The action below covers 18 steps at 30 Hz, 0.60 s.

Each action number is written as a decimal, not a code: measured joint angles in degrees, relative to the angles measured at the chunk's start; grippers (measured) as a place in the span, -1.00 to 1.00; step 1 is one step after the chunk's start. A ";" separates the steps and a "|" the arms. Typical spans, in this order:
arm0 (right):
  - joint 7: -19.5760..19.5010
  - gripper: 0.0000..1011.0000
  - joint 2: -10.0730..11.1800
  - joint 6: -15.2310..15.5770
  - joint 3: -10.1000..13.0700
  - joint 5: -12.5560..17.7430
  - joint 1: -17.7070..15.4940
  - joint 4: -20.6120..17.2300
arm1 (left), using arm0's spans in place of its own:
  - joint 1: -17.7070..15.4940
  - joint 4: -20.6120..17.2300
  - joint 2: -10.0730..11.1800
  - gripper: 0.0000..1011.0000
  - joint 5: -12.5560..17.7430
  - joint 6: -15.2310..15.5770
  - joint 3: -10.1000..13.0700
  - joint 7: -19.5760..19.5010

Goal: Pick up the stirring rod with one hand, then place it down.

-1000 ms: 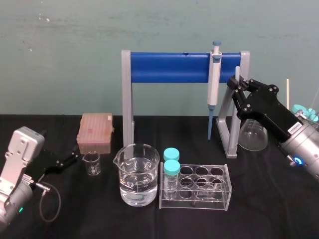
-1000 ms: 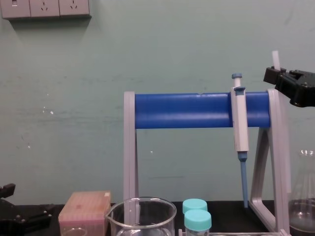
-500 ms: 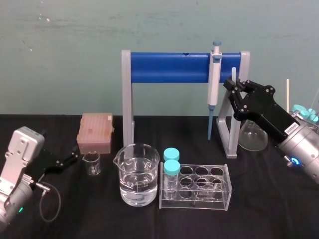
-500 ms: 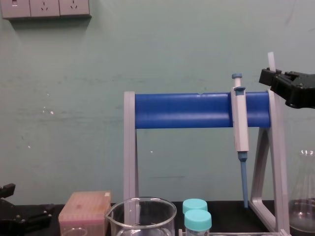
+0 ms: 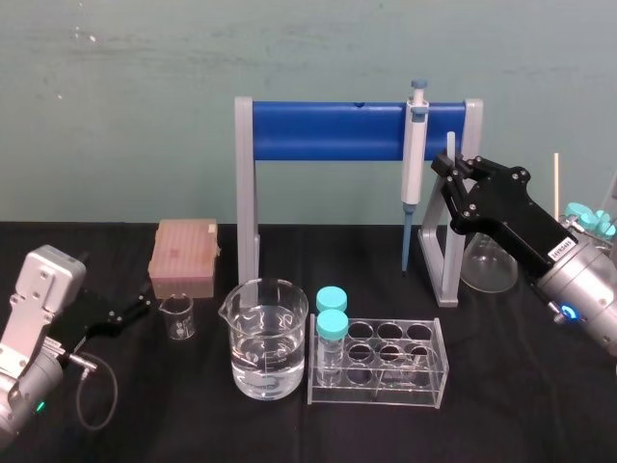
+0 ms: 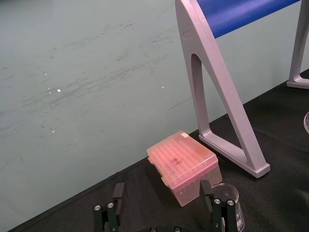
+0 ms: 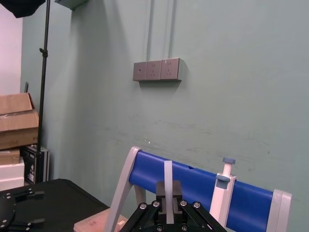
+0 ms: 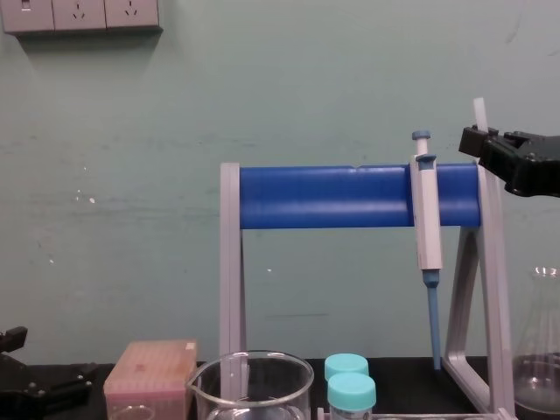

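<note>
Black-clothed table (image 5: pixel 540 415) against a teal wall (image 5: pixel 116 96).

From the head: raised at the right, by the right leg of the blue-and-grey stand (image 5: pixel 328 132), the right gripper (image 5: pixel 451 179), pinching the stirring rod (image 5: pixel 451 145) upright, well above the table and just right of the hanging pipette (image 5: pixel 414 154). Low at the left, near the pink tip box (image 5: pixel 183 256) and a small beaker (image 5: pixel 177 316), the left gripper (image 5: pixel 140 307). Nearer the front, a large beaker (image 5: pixel 265 338) and a tube rack (image 5: pixel 381 362).

From the left wrist: fingers (image 6: pixel 117 193) spread wide, gripping nothing, tip box just beyond.

From the right wrist: fingers (image 7: pixel 159 193) pressed together on the rod, a whitish strip rising between them against the blue bar.

From the chest: rod tip poking above the black right gripper, beside the stand's top right corner.
</note>
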 joint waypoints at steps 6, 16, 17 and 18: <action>0.16 -0.87 0.07 0.07 -0.02 0.27 -0.06 0.11 | 0.00 0.00 0.00 0.98 0.00 0.00 0.00 0.00; 8.24 -0.87 1.02 1.02 -1.73 8.05 -0.74 -0.11 | 0.00 0.00 0.00 0.98 0.00 0.00 0.00 0.00; 8.70 -0.87 1.13 1.04 -1.95 8.39 -0.80 -0.17 | 0.00 0.00 0.00 0.98 0.00 0.00 0.00 0.00; 9.51 -0.87 1.41 1.06 -2.42 8.92 -0.91 -0.22 | 0.00 0.00 0.00 0.98 0.00 0.00 0.00 0.00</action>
